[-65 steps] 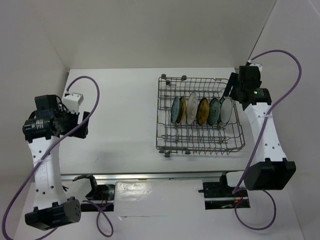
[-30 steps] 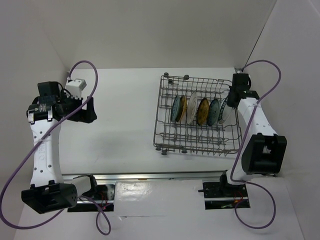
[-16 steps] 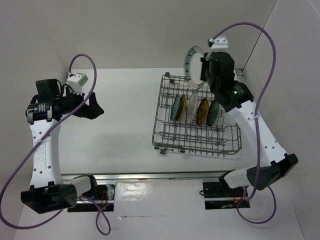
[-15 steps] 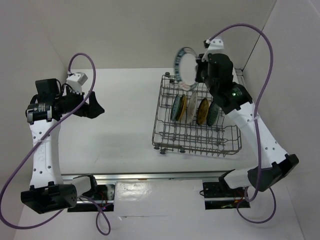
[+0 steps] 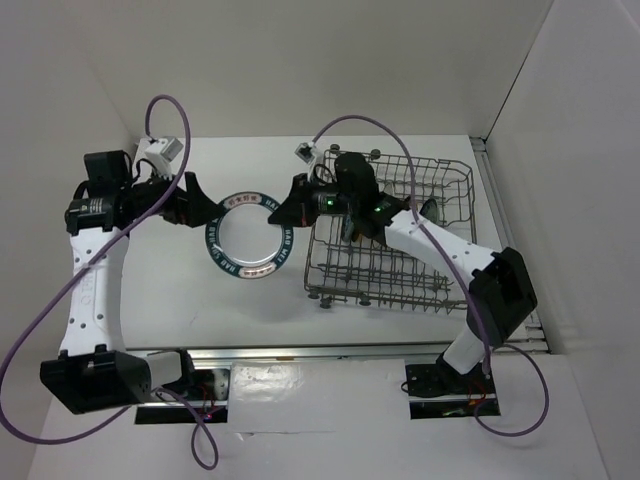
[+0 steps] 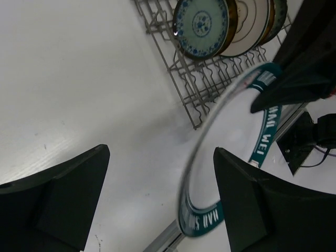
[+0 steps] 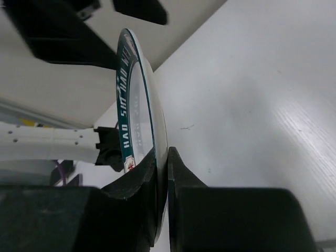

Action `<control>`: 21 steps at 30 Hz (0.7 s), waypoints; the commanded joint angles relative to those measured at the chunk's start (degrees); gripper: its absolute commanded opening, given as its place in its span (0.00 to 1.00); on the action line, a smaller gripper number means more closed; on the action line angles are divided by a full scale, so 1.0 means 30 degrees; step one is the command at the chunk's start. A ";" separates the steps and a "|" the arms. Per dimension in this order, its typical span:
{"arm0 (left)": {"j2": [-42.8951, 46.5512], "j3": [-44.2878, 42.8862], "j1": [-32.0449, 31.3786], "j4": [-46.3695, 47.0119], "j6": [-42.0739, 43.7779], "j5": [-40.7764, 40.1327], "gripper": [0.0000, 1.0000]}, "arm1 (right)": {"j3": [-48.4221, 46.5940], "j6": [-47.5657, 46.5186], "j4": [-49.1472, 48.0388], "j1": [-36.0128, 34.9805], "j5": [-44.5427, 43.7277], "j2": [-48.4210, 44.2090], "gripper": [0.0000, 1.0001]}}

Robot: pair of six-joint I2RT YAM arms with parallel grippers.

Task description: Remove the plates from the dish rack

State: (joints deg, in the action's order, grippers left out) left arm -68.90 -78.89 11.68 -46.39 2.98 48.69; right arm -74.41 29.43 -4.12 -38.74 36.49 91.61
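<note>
Overhead view of a white desk (image 5: 250, 320) with a robot arm on each side.

On the left, the left fingers (image 5: 196, 213) are spread wide and hold nothing. They point to the right, towards a plate (image 5: 248, 238).

In the middle, that plate hangs in the air above the desk, just to the left of the dish rack (image 5: 400, 275) and clear of it. It is white, with a dark teal rim that carries white lettering. From above, its round face is turned mostly upward. The right fingers (image 5: 281, 212) are clamped on its rim at the side nearest the rack. The right wrist view shows one finger pressed on each face.

The plate's free rim lies on the far side from that grip, towards the left arm. In the left wrist view the plate sits tilted in the gap between the two open fingers. It is closer to the finger on the right of that view and seems to touch neither. Of the two arms, the left is the nearer to that free edge. For a handover, its fingers would probably have to line up across the plate's thin edge before closing. Bare desk also lies below the plate, should it be set down instead.

On the right, the rack holds other plates (image 6: 202, 26), which stand on edge in a row. The right arm reaches out over the rack's left end.
</note>
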 commanded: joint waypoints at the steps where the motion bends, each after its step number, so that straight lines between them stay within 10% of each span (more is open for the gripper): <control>1: -0.0733 0.0692 -0.0464 -0.0677 0.0908 -0.0641 0.94 | -0.0538 0.1235 -0.4281 -0.0387 0.2485 0.0426 0.00; 8: -0.0794 0.1835 -0.1371 -0.1496 0.1994 -0.1317 0.71 | -0.0743 0.1586 -0.4779 -0.1119 0.2282 0.2037 0.00; 13: -0.0792 0.1659 -0.2193 -0.2815 0.3048 -0.0498 0.15 | -0.1180 0.1586 -0.4574 -0.1119 0.2280 0.2975 0.00; 18: -0.0968 0.1249 -0.2195 -0.3405 0.3022 -0.1927 0.00 | -0.2176 0.0594 -0.2354 -0.1119 0.1316 0.2978 0.02; 21: -0.0968 0.1249 -0.2195 -0.3228 0.2550 -0.3102 0.00 | -0.3230 -0.1046 0.0188 -0.1119 -0.0323 0.2688 0.36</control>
State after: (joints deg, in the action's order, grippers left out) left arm -72.03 -74.04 6.44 -55.24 10.28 47.64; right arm -77.60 28.97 -5.58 -40.03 42.41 101.49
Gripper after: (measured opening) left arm 0.127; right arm 0.332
